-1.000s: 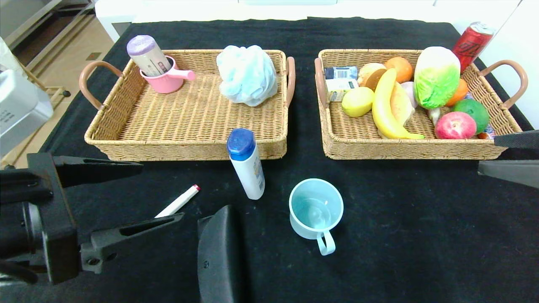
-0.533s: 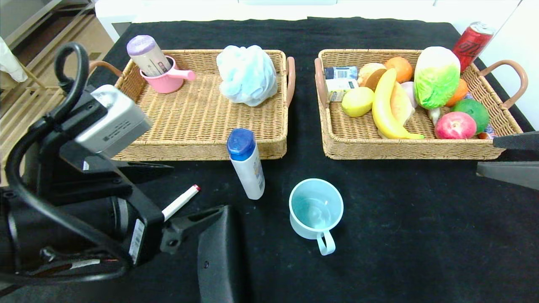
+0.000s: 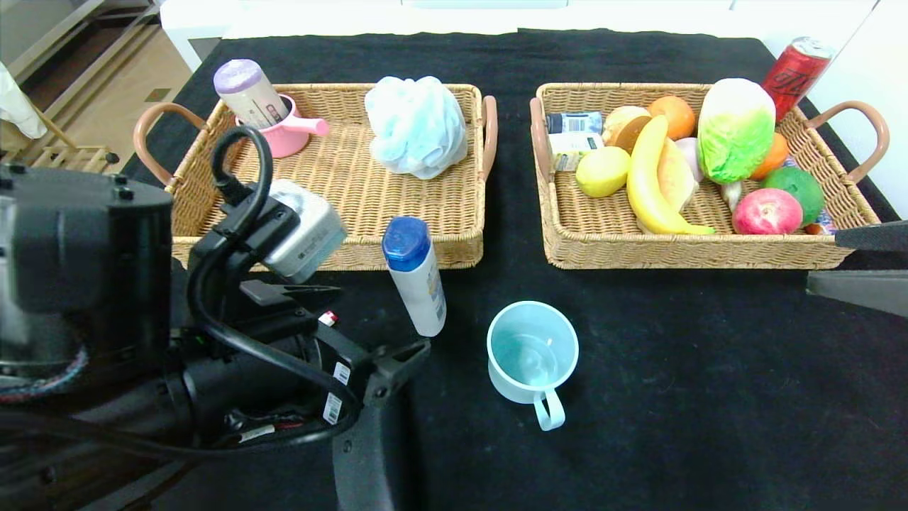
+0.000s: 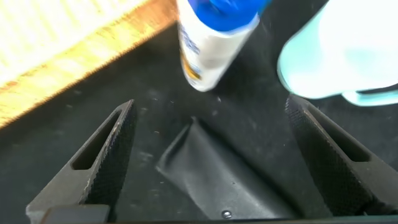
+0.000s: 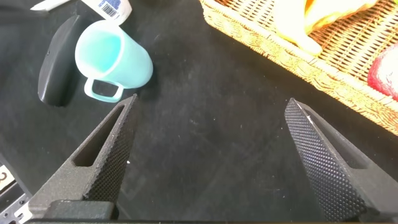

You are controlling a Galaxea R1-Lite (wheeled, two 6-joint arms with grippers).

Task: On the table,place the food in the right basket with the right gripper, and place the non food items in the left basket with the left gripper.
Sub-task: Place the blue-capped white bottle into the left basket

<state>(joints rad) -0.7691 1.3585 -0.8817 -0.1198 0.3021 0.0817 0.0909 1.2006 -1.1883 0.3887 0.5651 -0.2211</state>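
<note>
Left side first: the left gripper (image 3: pixel 369 323) has swung in from the near left edge within the last second and now hangs low over the black cloth, jaws spread wide, nothing between them. Its bulk now hides most of the white marker (image 3: pixel 327 318); only the red-capped tip shows beside the arm. In the left wrist view the open fingers (image 4: pixel 102 158) frame a dark flat piece on the cloth, with the blue-capped bottle (image 3: pixel 416 276) just beyond and the pale blue cup (image 3: pixel 533 356) off to one side.

Reading: the arm looks to be lining up on one of the leftover non-food items, bottle or marker; which one I cannot tell yet.

Behind, the left basket (image 3: pixel 323 248) holds a pink cup with a purple-topped tube standing in it and a blue bath pouf. Bottle, marker and cup are not yet in it.

Right side: the right basket (image 3: pixel 681 252) is packed with fruit, cabbage and bread; no food lies loose on the cloth. The right gripper (image 3: pixel 862 266) sits unmoved at the right edge, jaws apart, empty.
</note>
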